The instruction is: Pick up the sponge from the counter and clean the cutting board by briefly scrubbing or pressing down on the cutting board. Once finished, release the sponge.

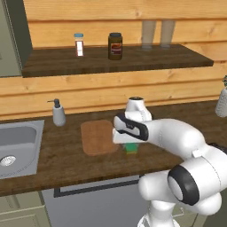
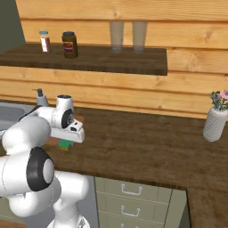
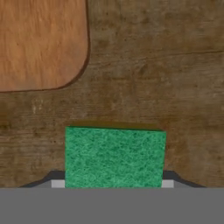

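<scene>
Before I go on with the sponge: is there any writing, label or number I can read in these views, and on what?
No text is readable.
Dark jar on the shelf: orange-red label, too blurred to read.
Small bottle with the blue cap: red and white label, too blurred to read.
Soap dispenser, sponge and cutting board: no markings.

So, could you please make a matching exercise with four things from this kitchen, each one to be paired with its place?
Things:
1. small green square sponge
2. pale wooden rectangular cutting board
3. grey soap dispenser
4. dark glass jar

Places:
A. on the upper wooden shelf
B. between the fingers, beside the board
C. next to the steel sink
D. flat on the counter, left of the sponge

Pairs: 1-B, 2-D, 3-C, 4-A
</scene>
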Tool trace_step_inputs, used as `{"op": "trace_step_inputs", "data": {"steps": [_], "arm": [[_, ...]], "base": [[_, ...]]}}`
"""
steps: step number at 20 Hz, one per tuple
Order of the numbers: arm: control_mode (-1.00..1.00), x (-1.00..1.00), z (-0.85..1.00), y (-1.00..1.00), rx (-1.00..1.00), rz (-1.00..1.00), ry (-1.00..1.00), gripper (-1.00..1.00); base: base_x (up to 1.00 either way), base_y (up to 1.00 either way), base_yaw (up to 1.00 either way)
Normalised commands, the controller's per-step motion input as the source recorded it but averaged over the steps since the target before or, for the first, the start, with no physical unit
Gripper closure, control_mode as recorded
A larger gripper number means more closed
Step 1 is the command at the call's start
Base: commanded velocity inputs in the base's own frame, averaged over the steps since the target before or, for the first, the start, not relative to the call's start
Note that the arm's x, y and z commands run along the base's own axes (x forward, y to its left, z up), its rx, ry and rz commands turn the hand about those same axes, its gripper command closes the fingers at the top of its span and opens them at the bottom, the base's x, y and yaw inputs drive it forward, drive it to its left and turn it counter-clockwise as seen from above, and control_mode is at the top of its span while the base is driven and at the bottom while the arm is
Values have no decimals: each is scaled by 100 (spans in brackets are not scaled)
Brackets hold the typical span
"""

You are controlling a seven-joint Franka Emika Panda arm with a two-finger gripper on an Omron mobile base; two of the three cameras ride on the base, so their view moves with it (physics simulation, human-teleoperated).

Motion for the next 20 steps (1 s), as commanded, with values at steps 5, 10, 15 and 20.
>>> {"op": "trace_step_inputs", "data": {"steps": [5, 10, 15, 20], "arm": [[-100, 21, 31, 46, 2, -40, 3, 100], [-100, 41, 7, 74, 0, -51, 11, 100], [-100, 54, 0, 74, 0, -55, 21, 100], [-100, 44, -3, 44, 0, -42, 21, 100]], "base": [[0, 0, 0], [0, 0, 0], [0, 0, 0], [0, 0, 0]]}}
